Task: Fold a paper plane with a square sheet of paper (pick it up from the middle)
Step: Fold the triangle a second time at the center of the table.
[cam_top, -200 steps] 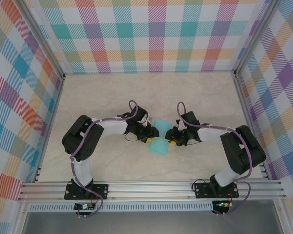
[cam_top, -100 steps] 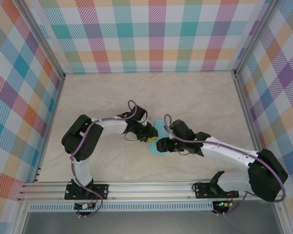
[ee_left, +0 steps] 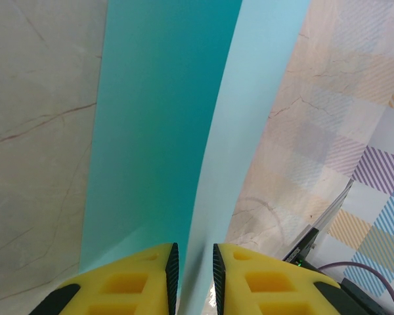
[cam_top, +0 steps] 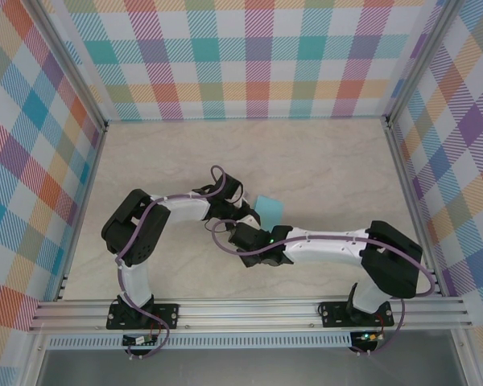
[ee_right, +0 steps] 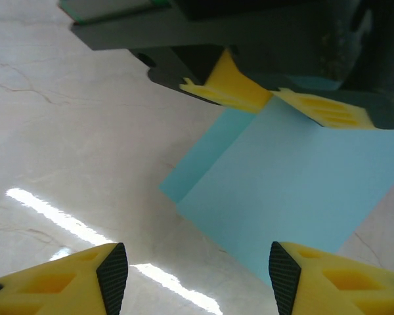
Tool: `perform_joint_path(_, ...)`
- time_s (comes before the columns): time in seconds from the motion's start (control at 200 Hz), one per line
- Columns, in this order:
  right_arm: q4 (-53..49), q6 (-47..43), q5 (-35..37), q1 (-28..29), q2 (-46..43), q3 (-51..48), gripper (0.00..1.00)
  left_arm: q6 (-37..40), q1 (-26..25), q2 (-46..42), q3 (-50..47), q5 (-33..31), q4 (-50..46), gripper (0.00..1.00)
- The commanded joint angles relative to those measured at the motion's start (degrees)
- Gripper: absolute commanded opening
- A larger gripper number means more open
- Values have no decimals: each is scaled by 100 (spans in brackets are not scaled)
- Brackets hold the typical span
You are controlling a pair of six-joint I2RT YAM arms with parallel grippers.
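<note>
Overhead, two close wrist views; paper (cam_top: pixel 269 208) common.

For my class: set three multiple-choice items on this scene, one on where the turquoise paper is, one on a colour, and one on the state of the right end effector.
1. Where is the square sheet of paper?
A. lying loose, untouched
B. pinched by the left end effector
C. stuck to the back wall

2. What colour are that end effector's fingers?
A. yellow
B. red
C. white

3. The right end effector is:
A. shut on the paper
B. shut on nothing
C. open, holding nothing

Answers:
1 B: the left wrist view shows its fingers closed on the paper.
2 A: they show yellow in both wrist views.
3 C: its fingers stand wide apart, short of the paper.
</note>
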Motion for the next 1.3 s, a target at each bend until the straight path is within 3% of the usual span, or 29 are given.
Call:
perform_joint_path(0.0,-158,-55,523,61,121,188,60,-48,83,-186,55,16,-82,23)
perform_joint_path(0.25,116,-101,606,65,389,298,59,-58,82,-168,90,56,-84,23)
perform_joint_path(0.45,71,13,825,70,477,316,51,-57,81,-184,81,100,-66,23)
perform_joint_path(0.625,99,77,924,65,255,130,42,-51,83,-187,73,130,-33,23)
perform_joint_path(0.785,151,72,933,69,39,-18,41,-63,83,-165,84,126,-31,23)
perform_joint_path(0.965,104,101,925,65,82,-67,45,-82,83,-171,99,169,3,23)
perform_joint_path(1.185,556,-290,480,135,-81,-186,61,-212,83,-160,64,315,217,20)
perform_joint_path(1.3,563,-332,482,144,50,-139,64,-212,83,-159,90,327,208,20)
